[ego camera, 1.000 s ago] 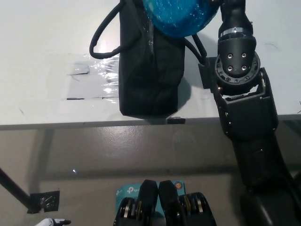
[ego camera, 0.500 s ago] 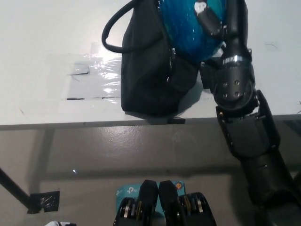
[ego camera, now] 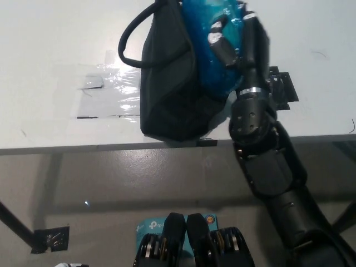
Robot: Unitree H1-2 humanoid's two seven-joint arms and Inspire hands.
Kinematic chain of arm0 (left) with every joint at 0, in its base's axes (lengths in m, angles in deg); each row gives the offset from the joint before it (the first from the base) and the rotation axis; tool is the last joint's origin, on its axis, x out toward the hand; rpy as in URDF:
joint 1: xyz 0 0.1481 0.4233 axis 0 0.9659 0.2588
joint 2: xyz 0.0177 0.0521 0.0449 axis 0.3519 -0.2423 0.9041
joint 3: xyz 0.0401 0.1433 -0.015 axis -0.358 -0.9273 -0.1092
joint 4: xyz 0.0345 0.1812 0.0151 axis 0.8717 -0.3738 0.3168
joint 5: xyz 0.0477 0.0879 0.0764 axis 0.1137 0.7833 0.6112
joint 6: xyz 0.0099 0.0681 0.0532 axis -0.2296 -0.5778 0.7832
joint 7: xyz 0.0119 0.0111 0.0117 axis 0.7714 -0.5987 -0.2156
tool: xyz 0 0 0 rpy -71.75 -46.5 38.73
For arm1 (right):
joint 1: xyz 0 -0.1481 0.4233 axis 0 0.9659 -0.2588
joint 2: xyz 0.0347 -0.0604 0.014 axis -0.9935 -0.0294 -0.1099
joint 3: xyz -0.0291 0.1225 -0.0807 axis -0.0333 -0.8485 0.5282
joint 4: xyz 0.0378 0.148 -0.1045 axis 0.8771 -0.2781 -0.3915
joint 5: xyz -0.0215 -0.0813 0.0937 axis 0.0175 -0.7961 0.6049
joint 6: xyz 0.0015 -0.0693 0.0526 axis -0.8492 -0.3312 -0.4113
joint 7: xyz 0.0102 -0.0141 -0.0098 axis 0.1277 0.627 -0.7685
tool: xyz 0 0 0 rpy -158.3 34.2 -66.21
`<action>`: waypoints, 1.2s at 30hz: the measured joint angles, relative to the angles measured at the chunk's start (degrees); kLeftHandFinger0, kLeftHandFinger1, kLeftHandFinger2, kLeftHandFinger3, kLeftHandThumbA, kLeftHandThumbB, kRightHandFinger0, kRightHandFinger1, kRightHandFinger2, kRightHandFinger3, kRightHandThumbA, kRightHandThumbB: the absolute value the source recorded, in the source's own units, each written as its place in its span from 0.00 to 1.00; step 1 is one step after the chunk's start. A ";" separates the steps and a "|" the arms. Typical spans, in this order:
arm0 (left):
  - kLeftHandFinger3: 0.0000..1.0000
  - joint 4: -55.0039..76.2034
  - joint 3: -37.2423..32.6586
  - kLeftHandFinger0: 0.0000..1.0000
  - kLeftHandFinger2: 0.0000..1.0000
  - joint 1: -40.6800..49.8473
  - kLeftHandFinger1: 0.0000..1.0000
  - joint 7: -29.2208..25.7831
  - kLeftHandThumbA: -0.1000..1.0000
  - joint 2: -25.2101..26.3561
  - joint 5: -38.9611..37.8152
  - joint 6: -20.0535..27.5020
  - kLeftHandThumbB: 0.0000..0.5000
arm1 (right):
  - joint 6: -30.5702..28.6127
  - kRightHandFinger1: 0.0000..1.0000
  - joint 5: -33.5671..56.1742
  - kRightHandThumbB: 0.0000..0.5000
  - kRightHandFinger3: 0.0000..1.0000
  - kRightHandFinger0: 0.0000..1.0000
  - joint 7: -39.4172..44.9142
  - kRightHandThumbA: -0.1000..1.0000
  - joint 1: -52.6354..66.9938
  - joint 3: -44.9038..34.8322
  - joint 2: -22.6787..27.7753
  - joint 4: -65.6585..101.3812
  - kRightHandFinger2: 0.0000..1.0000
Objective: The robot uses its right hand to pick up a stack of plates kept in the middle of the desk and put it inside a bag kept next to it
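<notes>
A stack of blue plates (ego camera: 208,53) in shiny wrap stands on edge at the open top of the black bag (ego camera: 169,89), its lower part sunk behind the bag's right side. My black right hand (ego camera: 236,39) is shut on the stack, with fingers (ego camera: 219,44) curled over its face and the arm rising from the bottom right. The bag stands upright near the table's front edge, and its handle (ego camera: 129,33) loops out to the left. Only a sliver of my white left hand (ego camera: 62,265) shows at the bottom edge.
A patch of clear tape (ego camera: 111,89) shines on the white table (ego camera: 50,50) left of the bag. Black tape marks (ego camera: 282,88) lie right of my wrist. The table's front edge (ego camera: 83,147) runs across the middle, with grey floor below.
My right hand has carried the blue plates left and down, from above the bag's right side into its opening. The forearm has swung left with it. The bag has barely shifted.
</notes>
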 measured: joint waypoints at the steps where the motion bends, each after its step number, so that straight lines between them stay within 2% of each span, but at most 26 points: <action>1: 1.00 0.00 -0.01 0.82 0.89 0.03 0.78 -0.01 0.49 -0.03 -0.01 0.00 0.00 | 0.01 0.00 -0.21 0.50 0.00 0.00 -0.02 0.00 -0.56 0.20 -0.23 -0.63 0.20; 5: 1.00 -0.01 -0.07 0.83 0.90 0.08 0.79 -0.02 0.48 -0.06 -0.04 0.00 0.00 | 0.70 0.00 -0.47 0.50 0.01 0.00 0.09 0.00 -5.30 0.50 -0.57 -6.16 0.23; 6: 1.00 -0.01 -0.06 0.83 0.90 0.09 0.80 -0.02 0.49 -0.06 -0.04 0.00 0.00 | 0.85 0.04 -0.48 0.50 0.08 0.00 0.10 0.00 -6.39 0.53 -0.58 -6.85 0.31; 7: 1.00 -0.01 -0.06 0.85 0.91 0.10 0.82 -0.02 0.50 -0.06 -0.04 -0.01 0.00 | 0.96 0.00 -0.52 0.45 0.02 0.00 0.10 0.00 -7.33 0.55 -0.61 -7.34 0.25; 9: 1.00 -0.02 -0.02 0.87 0.92 0.14 0.83 0.01 0.51 -0.10 -0.01 0.00 0.00 | 1.28 0.00 -0.53 0.46 0.01 0.00 0.21 0.00 -9.43 0.57 -0.75 -9.33 0.28; 11: 1.00 -0.02 -0.02 0.87 0.92 0.13 0.83 0.01 0.50 -0.22 -0.02 -0.01 0.00 | 1.94 0.02 -0.51 0.44 0.09 0.00 0.43 0.00 -12.08 0.62 -0.88 -12.39 0.38; 13: 1.00 -0.02 -0.02 0.87 0.92 0.16 0.83 -0.01 0.51 -0.21 -0.11 -0.01 0.00 | 2.44 0.04 -0.54 0.51 0.18 0.00 0.71 0.00 -14.29 1.08 -0.92 -15.33 0.41; 14: 1.00 -0.01 -0.01 0.87 0.92 0.17 0.83 -0.01 0.52 -0.22 -0.17 -0.01 0.00 | 2.68 0.05 -0.59 0.50 0.21 0.00 0.80 0.00 -15.21 1.41 -0.92 -16.61 0.41; 18: 1.00 -0.01 -0.40 0.87 0.92 0.44 0.83 -0.04 0.53 -0.25 -0.18 -0.01 0.00 | 3.46 0.05 -0.88 0.50 0.22 0.00 1.11 0.00 -17.47 2.75 -0.90 -19.45 0.41; 19: 1.00 -0.01 -0.47 0.87 0.91 0.59 0.83 -0.04 0.52 -0.27 -0.18 -0.01 0.00 | 3.58 0.04 -0.92 0.45 0.24 0.00 1.15 0.00 -17.61 2.92 -0.90 -19.70 0.39; 20: 1.00 -0.02 -0.53 0.87 0.92 0.75 0.83 -0.05 0.51 -0.27 -0.16 -0.01 0.00 | 3.87 0.04 -1.06 0.36 0.21 0.00 1.19 0.00 -17.89 3.27 -0.89 -20.31 0.38; 21: 1.00 -0.02 -0.64 0.87 0.92 0.90 0.83 -0.06 0.51 -0.26 -0.16 -0.01 0.00 | 4.30 0.06 -1.14 0.31 0.25 0.00 1.30 0.00 -18.53 3.64 -0.89 -21.55 0.39; 24: 1.00 -0.02 -0.95 0.87 0.92 0.91 0.84 -0.05 0.51 -0.26 -0.16 -0.01 0.00 | 5.58 0.07 -1.16 0.28 0.28 0.00 1.57 0.00 -19.82 3.98 -0.83 -23.44 0.39; 25: 1.00 -0.02 -1.00 0.85 0.90 0.90 0.82 -0.05 0.52 -0.26 -0.16 -0.01 0.00 | 5.93 0.06 -1.16 0.24 0.39 0.00 1.66 0.00 -20.25 4.11 -0.83 -23.77 0.40; 27: 1.00 -0.05 -1.23 0.83 0.91 0.78 0.82 -0.04 0.51 -0.18 -0.31 -0.02 0.00 | 7.29 0.01 -1.05 0.09 0.52 0.00 1.25 0.00 -20.06 3.06 -1.22 -23.56 0.37; 29: 1.00 -0.05 -1.23 0.83 0.91 0.72 0.82 -0.04 0.51 -0.18 -0.35 -0.01 0.00 | 8.88 0.00 -1.05 0.04 0.56 0.00 0.71 0.00 -19.63 2.39 -1.71 -23.56 0.35; 30: 1.00 -0.06 -1.23 0.83 0.91 0.70 0.82 -0.04 0.51 -0.18 -0.39 -0.02 0.00 | 9.55 0.00 -1.04 0.03 0.57 0.00 0.48 0.00 -19.32 2.16 -1.97 -23.56 0.35; 31: 1.00 -0.05 -1.23 0.82 0.89 0.68 0.80 -0.04 0.51 -0.18 -0.40 -0.02 0.00 | 10.18 0.00 -1.05 0.07 0.45 0.00 0.25 0.00 -19.10 2.02 -2.19 -23.56 0.31; 32: 1.00 -0.06 -1.24 0.82 0.89 0.68 0.80 -0.04 0.51 -0.19 -0.39 -0.01 0.00 | 10.82 0.00 -1.01 0.06 0.44 0.00 -0.14 0.00 -18.95 1.35 -2.51 -23.77 0.31; 34: 1.00 -0.06 -1.39 0.80 0.87 0.70 0.78 -0.05 0.48 -0.24 -0.31 -0.01 0.00 | 11.73 0.00 -0.74 0.03 0.39 0.00 -1.51 0.00 -18.96 -1.78 -3.60 -24.82 0.23; 36: 0.99 -0.07 -1.58 0.80 0.87 0.71 0.78 -0.05 0.48 -0.25 -0.30 -0.02 0.00 | 12.28 0.00 -0.11 0.02 0.38 0.00 -3.53 0.00 -19.15 -6.10 -5.05 -26.49 0.22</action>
